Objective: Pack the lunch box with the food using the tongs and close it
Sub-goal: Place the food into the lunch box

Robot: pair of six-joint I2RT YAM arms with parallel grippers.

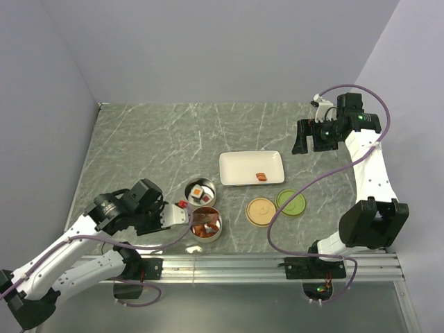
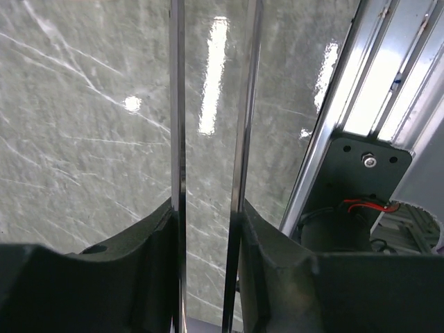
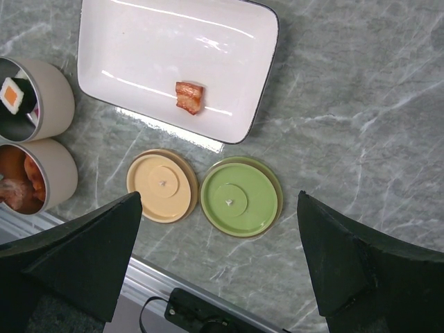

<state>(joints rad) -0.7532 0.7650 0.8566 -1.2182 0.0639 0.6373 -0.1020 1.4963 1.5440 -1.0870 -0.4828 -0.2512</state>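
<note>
While the tongs (image 2: 177, 104) sit pinched in my left gripper (image 2: 208, 222), lower left of the top view, their far end reaches the lower tin (image 1: 207, 223) of orange chunks (image 3: 17, 184). Sushi blocks (image 1: 199, 192) are in the upper tin (image 1: 190, 184). One chunk (image 3: 190, 96) is on the plate (image 3: 104, 41). Right gripper (image 1: 307, 142), upper right, is spread wide.

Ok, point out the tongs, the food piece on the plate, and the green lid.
tongs (image 2: 177, 104), left wrist view, on the left metal arm.
food piece (image 3: 190, 96), right wrist view, centre of the orange-red chunk.
green lid (image 3: 241, 196), right wrist view, on its flat middle.
</note>
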